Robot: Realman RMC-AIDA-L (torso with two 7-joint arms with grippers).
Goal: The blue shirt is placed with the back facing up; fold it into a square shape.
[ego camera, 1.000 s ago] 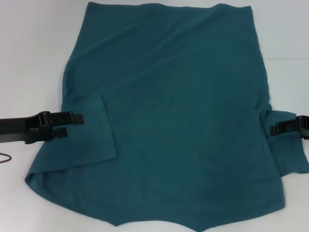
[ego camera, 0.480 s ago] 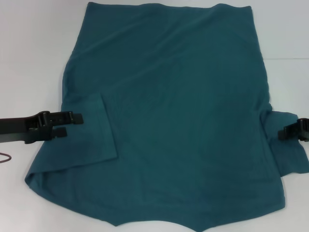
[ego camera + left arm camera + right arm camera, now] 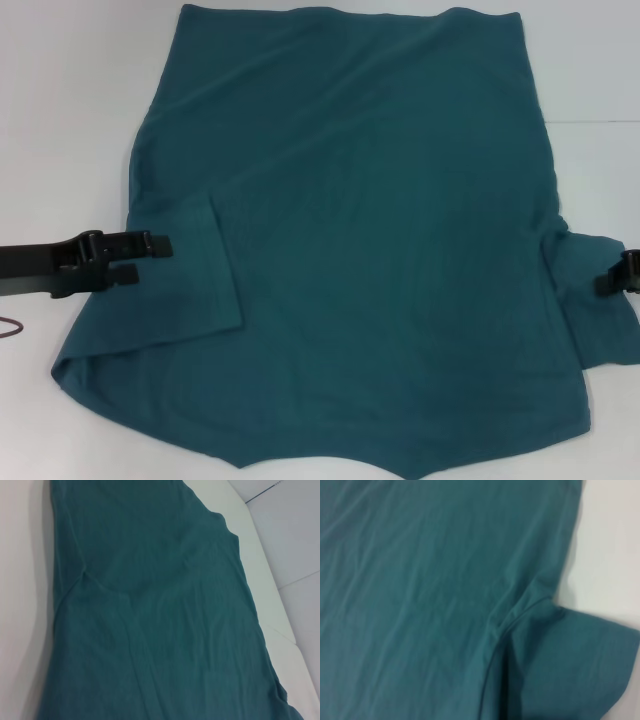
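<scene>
A: Where's the blue shirt (image 3: 370,250)?

B: Spread flat over most of the white table (image 3: 60,120), back up. Its left sleeve is already folded in over the body at about eight o'clock; the right sleeve still sticks out at four o'clock.

A: What changed over the last second?

B: The right gripper (image 3: 612,280) slid outward along that right sleeve, toward three o'clock, and is now nearly off the edge of the head view. The left gripper (image 3: 140,258) hasn't moved; it hovers at nine o'clock above the folded sleeve, fingers parted, holding nothing.

A: Meaning?

B: I'd judge the right sleeve fold hasn't started; the arm seems to be closing its gripper on the sleeve end to grasp it.

A: Anything unclear?

B: The right gripper's fingers are right at the edge of the head view, but they are nearly shut. The collar end runs out of view at six o'clock.
</scene>
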